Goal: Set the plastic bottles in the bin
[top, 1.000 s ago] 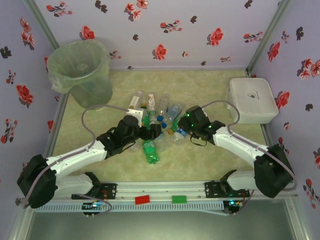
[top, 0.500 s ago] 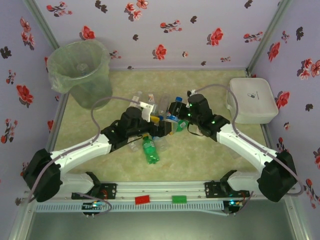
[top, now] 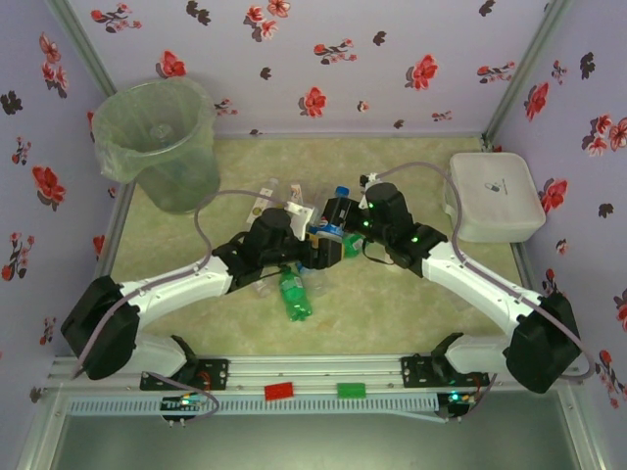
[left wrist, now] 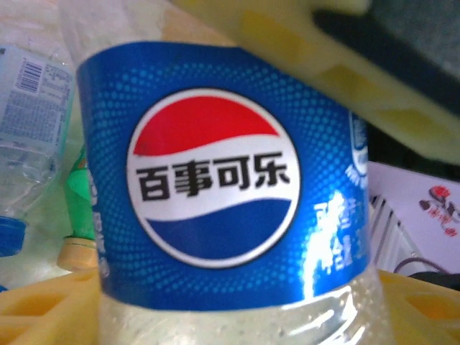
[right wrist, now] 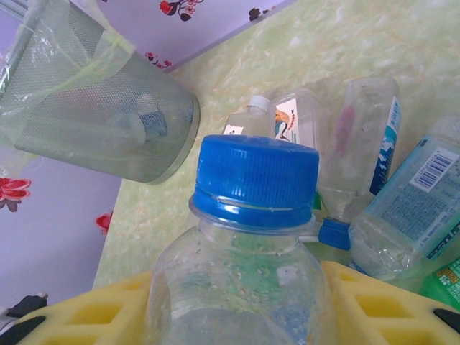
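Yellow fingers (left wrist: 43, 316) of my left gripper (left wrist: 230, 316) press on a clear Pepsi bottle (left wrist: 215, 194) with a blue label. My right gripper (right wrist: 237, 309) clamps a clear blue-capped bottle (right wrist: 251, 187) at its shoulders, cap pointing away from me. The two are one bottle. Beyond the cap, at right, more bottles (right wrist: 359, 136) lie heaped on the pale green table (right wrist: 345, 43). Farther off, in the upper left of the frame, the bag-lined bin (right wrist: 93, 108) stands on the table.
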`<state>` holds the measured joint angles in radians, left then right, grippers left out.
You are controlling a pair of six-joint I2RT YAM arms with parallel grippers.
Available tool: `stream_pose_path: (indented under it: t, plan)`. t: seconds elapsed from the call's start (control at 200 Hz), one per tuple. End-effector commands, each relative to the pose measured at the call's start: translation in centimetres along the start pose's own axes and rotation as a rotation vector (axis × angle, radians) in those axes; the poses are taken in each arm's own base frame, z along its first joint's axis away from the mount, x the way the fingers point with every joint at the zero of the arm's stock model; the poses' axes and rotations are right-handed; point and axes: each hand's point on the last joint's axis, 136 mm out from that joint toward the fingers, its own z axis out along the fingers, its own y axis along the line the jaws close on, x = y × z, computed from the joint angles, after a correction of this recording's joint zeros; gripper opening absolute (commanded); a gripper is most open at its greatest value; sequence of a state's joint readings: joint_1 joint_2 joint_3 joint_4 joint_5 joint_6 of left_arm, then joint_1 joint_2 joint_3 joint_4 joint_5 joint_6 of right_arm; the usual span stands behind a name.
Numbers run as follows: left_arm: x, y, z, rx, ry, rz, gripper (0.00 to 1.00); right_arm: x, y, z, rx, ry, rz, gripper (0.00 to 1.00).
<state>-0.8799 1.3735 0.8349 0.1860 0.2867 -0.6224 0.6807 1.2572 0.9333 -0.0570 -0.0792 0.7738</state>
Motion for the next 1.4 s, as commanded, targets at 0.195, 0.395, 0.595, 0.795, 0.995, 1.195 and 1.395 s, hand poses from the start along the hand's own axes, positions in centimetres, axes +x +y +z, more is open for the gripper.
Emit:
stream_pose_path:
  t: [0.195, 0.395, 0.595, 0.795, 0.995, 1.195, 1.395]
  plan:
    - [-1.5, -1.4, 0.0, 0.033, -0.041, 0.025, 0.51, -1.6, 2.1, -0.7, -0.037, -0.033, -0.032, 0.63]
    - [-2.2, -1.3, -0.5, -0.005, -0.045, 0.055, 0.45, -4.3, 2.7, -2.4, 0.027, -0.083, -0.113, 0.99]
    - [-5.1, -0.1, -2.6, -0.081, -0.064, 0.101, 0.38, -8.2, -0.1, -5.4, 0.148, -0.219, -0.146, 1.0]
    - [-11.2, 3.2, -7.6, -0.243, -0.125, 0.151, 0.27, -10.2, -4.1, -7.2, 0.22, -0.293, -0.057, 1.0]
    - [-19.8, 5.5, -14.7, -0.428, -0.246, 0.24, 0.14, -9.1, -7.2, -6.8, 0.3, -0.267, -0.018, 1.0]
    - [-26.5, 10.0, -21.7, -0.662, -0.314, 0.255, 0.03, -6.7, -10.5, -5.8, 0.37, -0.216, 0.058, 1.0]
    - [-29.6, 17.5, -29.0, -0.905, -0.416, 0.124, 0.04, -3.8, -12.3, -3.8, 0.395, -0.107, 0.126, 1.0]
